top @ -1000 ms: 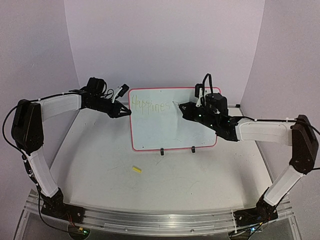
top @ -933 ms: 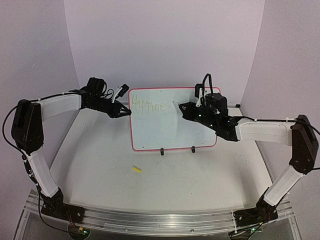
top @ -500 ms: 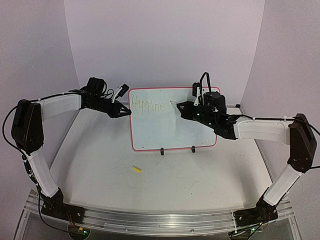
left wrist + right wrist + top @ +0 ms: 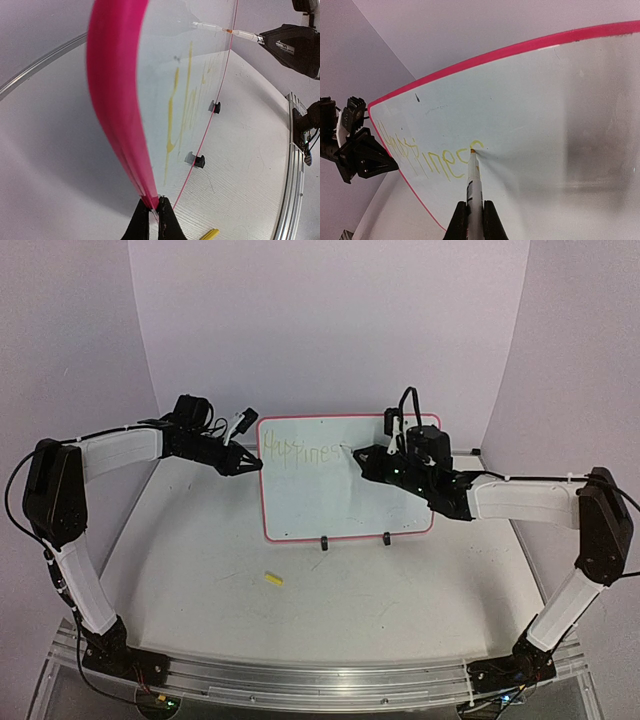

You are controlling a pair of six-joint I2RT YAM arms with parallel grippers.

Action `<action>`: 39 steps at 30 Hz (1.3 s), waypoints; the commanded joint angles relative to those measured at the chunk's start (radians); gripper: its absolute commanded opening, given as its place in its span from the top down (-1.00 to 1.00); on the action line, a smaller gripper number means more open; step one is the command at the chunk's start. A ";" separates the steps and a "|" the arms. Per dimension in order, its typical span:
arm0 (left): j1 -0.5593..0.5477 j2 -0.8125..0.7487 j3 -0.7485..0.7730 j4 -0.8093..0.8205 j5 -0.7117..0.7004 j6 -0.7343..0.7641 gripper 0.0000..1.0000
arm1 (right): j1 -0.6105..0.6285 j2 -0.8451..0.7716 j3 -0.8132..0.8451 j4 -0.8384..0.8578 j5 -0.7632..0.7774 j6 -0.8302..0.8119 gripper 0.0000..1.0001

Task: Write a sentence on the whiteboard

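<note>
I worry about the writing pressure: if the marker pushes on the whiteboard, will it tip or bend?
The whiteboard would probably tip easily alone: it stands on only two small clip feet. The left hand, shut on its edge, likely steadies it. It looks thin, so it may flex a little under the marker.

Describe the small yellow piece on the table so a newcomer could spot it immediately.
Find the whiteboard standing upright mid-table on black clip feet. In front of its lower left corner, nearer the camera, the yellow piece lies on the table. It is the only small loose object there, short and bright yellow.
</note>
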 commanded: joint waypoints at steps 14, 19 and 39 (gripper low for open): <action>-0.027 -0.032 0.013 -0.013 -0.019 0.041 1.00 | -0.007 -0.055 -0.045 -0.017 0.092 0.006 1.00; -0.027 -0.031 0.013 -0.013 -0.019 0.040 1.00 | -0.007 -0.067 -0.052 -0.027 0.109 -0.001 1.00; -0.029 -0.030 0.014 -0.015 -0.019 0.041 1.00 | -0.007 -0.027 -0.045 -0.071 0.022 0.007 1.00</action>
